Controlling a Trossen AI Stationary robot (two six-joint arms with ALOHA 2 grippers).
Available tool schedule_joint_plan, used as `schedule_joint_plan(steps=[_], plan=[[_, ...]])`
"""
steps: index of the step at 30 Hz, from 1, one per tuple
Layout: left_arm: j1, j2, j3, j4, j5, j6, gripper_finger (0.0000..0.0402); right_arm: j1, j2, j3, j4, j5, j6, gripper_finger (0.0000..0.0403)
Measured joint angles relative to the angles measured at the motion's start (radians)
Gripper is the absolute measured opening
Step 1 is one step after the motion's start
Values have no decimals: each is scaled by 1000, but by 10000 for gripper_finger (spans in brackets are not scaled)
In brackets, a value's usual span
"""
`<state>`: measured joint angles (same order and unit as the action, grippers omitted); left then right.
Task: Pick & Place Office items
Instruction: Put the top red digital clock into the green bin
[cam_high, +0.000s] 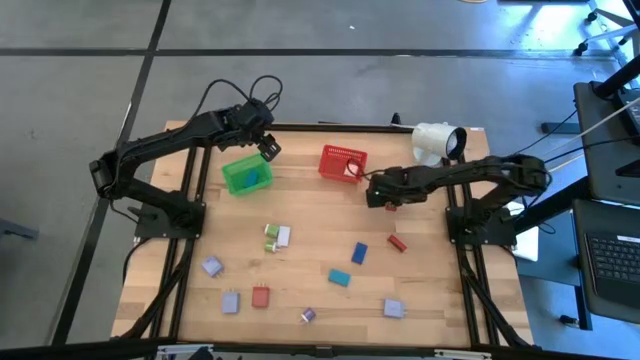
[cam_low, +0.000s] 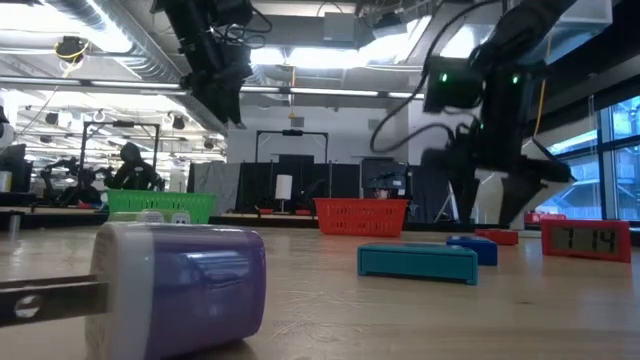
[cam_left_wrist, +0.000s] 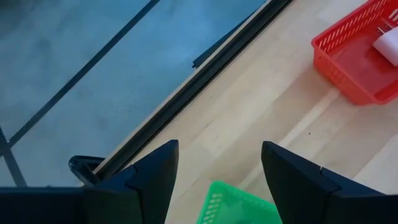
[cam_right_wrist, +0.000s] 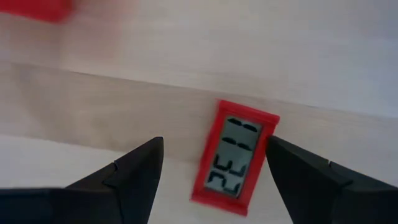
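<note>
Right tool (cam_right_wrist: 214, 180), fingers apart, lines up over red clock (cam_right_wrist: 236, 155) directly below it; next: descend, clamp; left tool (cam_left_wrist: 217, 180) apart, empty.

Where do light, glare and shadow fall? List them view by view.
High view: even light on the table, faint shadows. Low view: ceiling lights behind leave both arms dark silhouettes. Left wrist view: the open left gripper is dark near the green basket. Right wrist view: no glare on the clock at the open right gripper.
</note>
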<state>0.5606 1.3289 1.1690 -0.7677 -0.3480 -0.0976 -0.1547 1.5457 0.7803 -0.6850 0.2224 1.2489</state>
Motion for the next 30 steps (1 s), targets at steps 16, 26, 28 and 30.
schedule_joint_plan(steps=[16, 26, 28, 30], plan=[[0, 0, 0, 0, 0, 51, 228, 1, 71, 2, 28, -2, 2, 251], [0, 0, 0, 0, -18, 59, 224, 0, 65, 1, 41, -42, -6, 102], [0, 0, 0, 0, -32, 59, 224, 0, 56, 2, 39, -50, -14, 74], [0, 0, 1, 0, -36, 59, 224, 0, 38, 12, 38, -72, -37, 53]])
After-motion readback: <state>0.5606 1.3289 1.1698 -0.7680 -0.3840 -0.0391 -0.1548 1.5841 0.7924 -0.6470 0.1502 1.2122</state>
